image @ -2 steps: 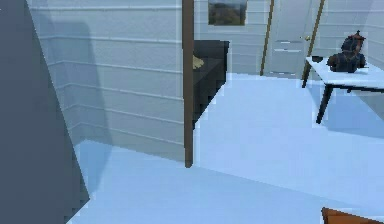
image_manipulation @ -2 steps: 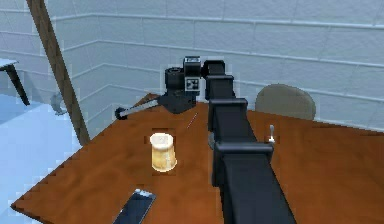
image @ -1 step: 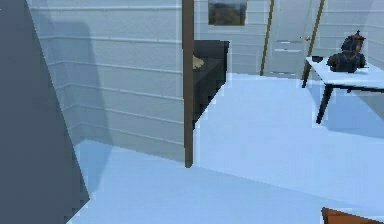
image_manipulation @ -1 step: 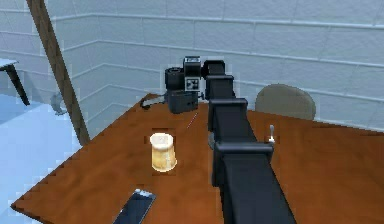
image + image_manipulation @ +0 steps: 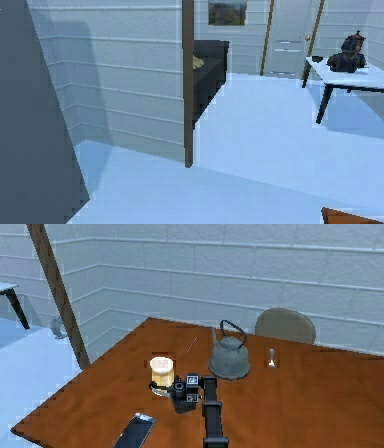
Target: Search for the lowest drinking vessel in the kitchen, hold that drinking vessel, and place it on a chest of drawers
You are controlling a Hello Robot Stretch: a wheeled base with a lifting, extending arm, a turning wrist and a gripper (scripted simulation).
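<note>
Arm side view: a brown wooden bench [image 5: 300, 409] is seen before a wall of pale planks [image 5: 200, 274]. The dark arm [image 5: 212, 420] rises from the bottom edge, and at its far end the tool [image 5: 172, 390] is found over the bench top. Just beside the tool, on its far left side, a cream-coloured cup [image 5: 161, 370] stands upright on the bench. Whether the cup is touched by the tool cannot be told. It also cannot be told whether anything is held, and how the fingers stand is not shown by the pictures.

To the right of the cup a grey kettle [image 5: 229, 358] with an upright handle is placed, apart from it. Near the kettle's right side a small silvery spoon lies flat. A flat dark slab [image 5: 134, 431] lies near the bench's front edge. Behind the bench the rounded back of a chair [image 5: 285, 325] is seen, and at the left a brown post [image 5: 58, 294].

In the forward view a brown post [image 5: 188, 80] stands at the end of a plank wall. Beyond it a dark piece of furniture [image 5: 210, 75] is placed against the far wall, under a framed picture [image 5: 228, 12]. At the right a white bench [image 5: 350, 84] with dark legs carries a dark object [image 5: 345, 56].
</note>
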